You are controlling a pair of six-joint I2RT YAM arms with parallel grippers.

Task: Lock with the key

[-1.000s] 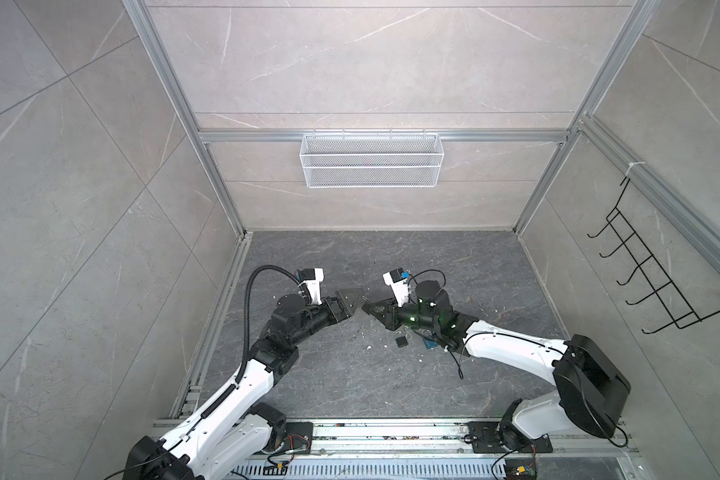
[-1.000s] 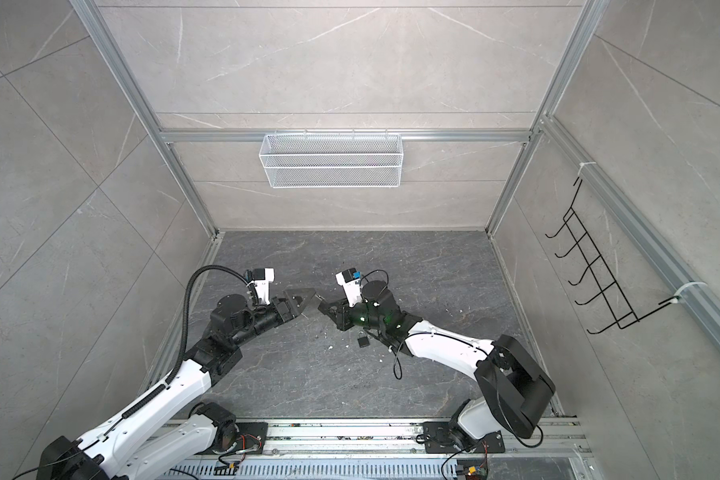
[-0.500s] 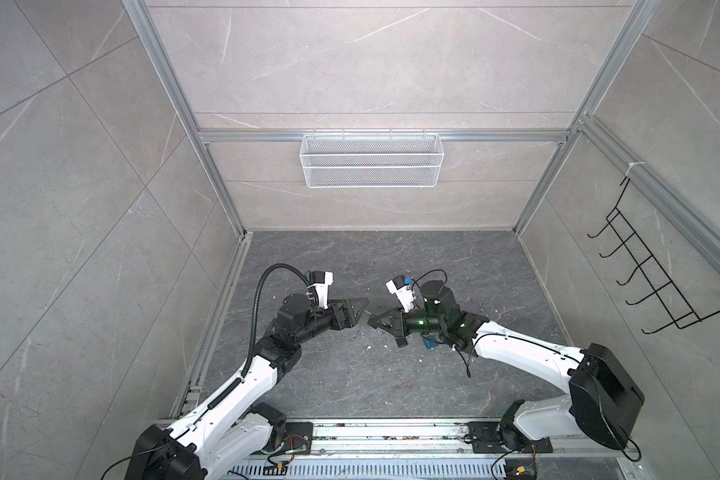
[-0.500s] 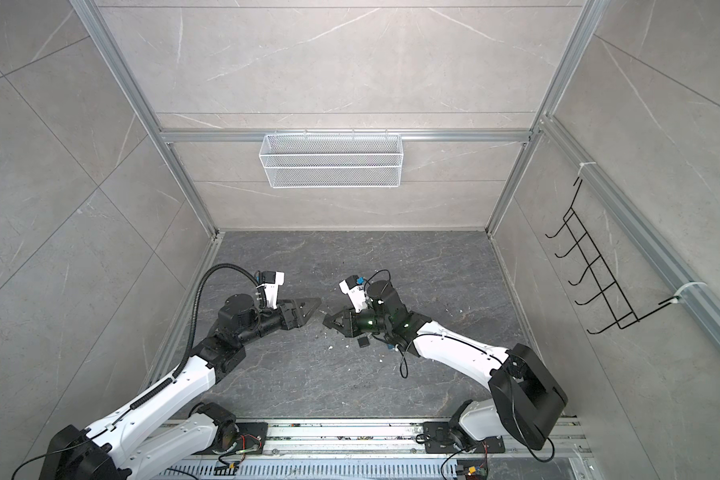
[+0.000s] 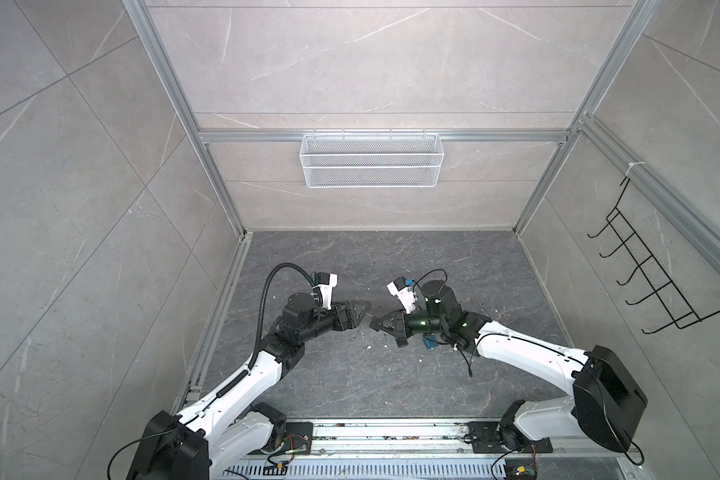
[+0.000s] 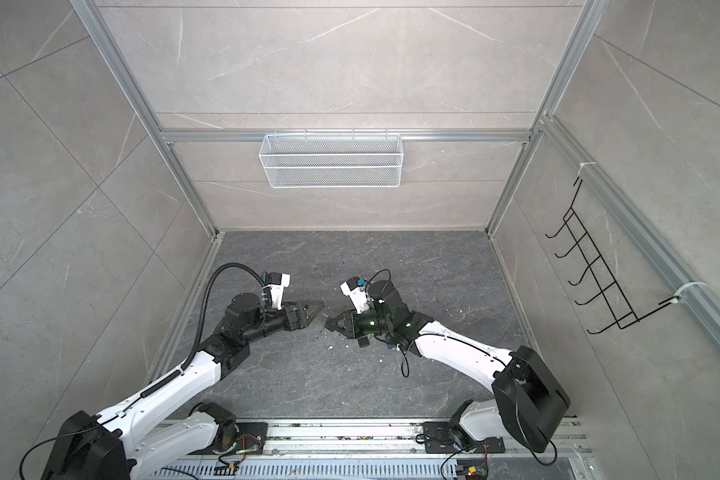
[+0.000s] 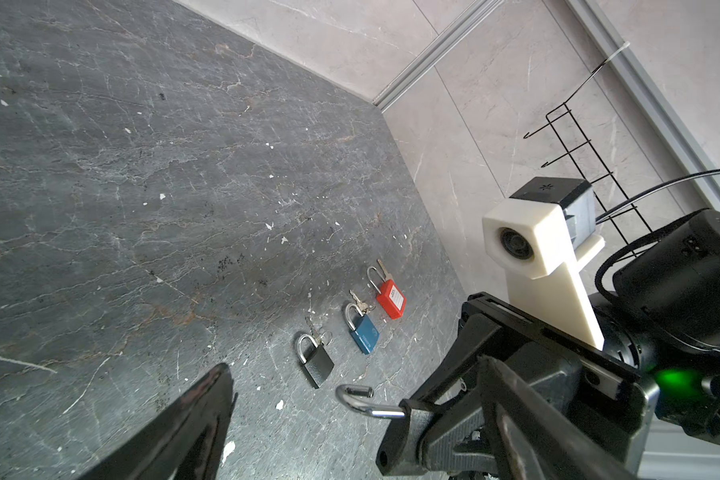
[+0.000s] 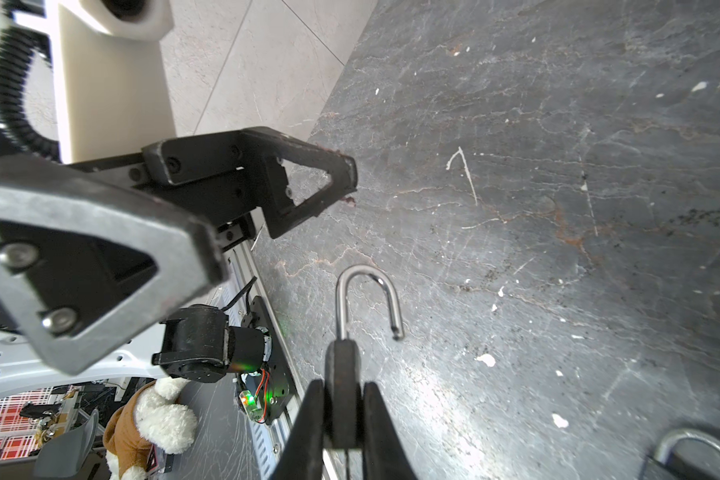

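My right gripper (image 8: 344, 401) is shut on the body of a black padlock (image 8: 341, 374), and the padlock's steel shackle (image 8: 366, 291) stands swung open, pointing at the left arm. In the left wrist view the same padlock (image 7: 398, 432) juts from the right gripper (image 7: 412, 419). My left gripper (image 7: 352, 374) is open and holds nothing; its tips face the shackle with a small gap. In both top views the left gripper (image 5: 360, 316) (image 6: 314, 313) and the right gripper (image 5: 377, 325) (image 6: 329, 326) meet tip to tip at mid floor. No key shows in the held padlock.
Three shut padlocks lie in a row on the dark floor under the right arm: black (image 7: 314, 361), blue (image 7: 364, 334), red (image 7: 391, 301), each with small silver keys (image 7: 360, 306) at its shackle. A white wire basket (image 5: 371, 160) hangs on the back wall and a black hook rack (image 5: 657, 282) on the right wall.
Both grippers have shifted a little toward the front of the floor and still face each other. The right one keeps its hold on the padlock. The left jaws have narrowed slightly.
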